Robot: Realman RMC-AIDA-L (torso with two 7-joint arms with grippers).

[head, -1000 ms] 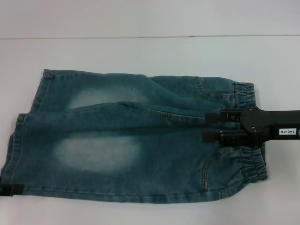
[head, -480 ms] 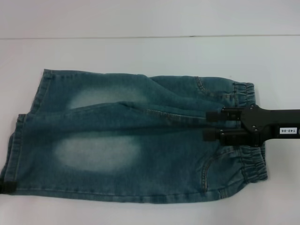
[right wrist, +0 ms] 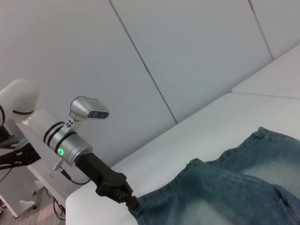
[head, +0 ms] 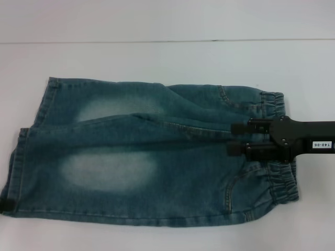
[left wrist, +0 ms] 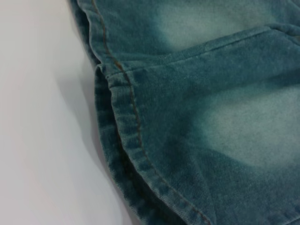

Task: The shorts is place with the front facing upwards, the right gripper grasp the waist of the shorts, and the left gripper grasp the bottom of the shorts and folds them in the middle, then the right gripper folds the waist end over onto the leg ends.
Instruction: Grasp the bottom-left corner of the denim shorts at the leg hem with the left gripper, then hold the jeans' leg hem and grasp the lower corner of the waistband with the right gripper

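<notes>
The shorts [head: 152, 157] lie flat on the white table, front up, pale faded patches showing. The gathered waist [head: 280, 183] is at the right and the straight leg hems [head: 18, 157] at the left. My right gripper [head: 233, 138] is open, its two black fingers spread just inside the waistband at mid-height. Only a black tip of my left gripper [head: 3, 205] shows at the near-left hem corner. The right wrist view shows that left gripper [right wrist: 126, 198], with its silver wrist and green light, touching that hem corner [right wrist: 140, 206]. The left wrist view shows the stitched hem [left wrist: 136, 126] close up.
The white table [head: 157, 57] extends behind the shorts to a seam line at the back. Grey wall panels [right wrist: 187, 47] rise beyond the table's far side. A white robot body and stand [right wrist: 18, 103] are off the table's end.
The black tip of my left gripper at the near-left hem corner has slid leftward, and less of it shows. The right gripper and the shorts have barely moved.
</notes>
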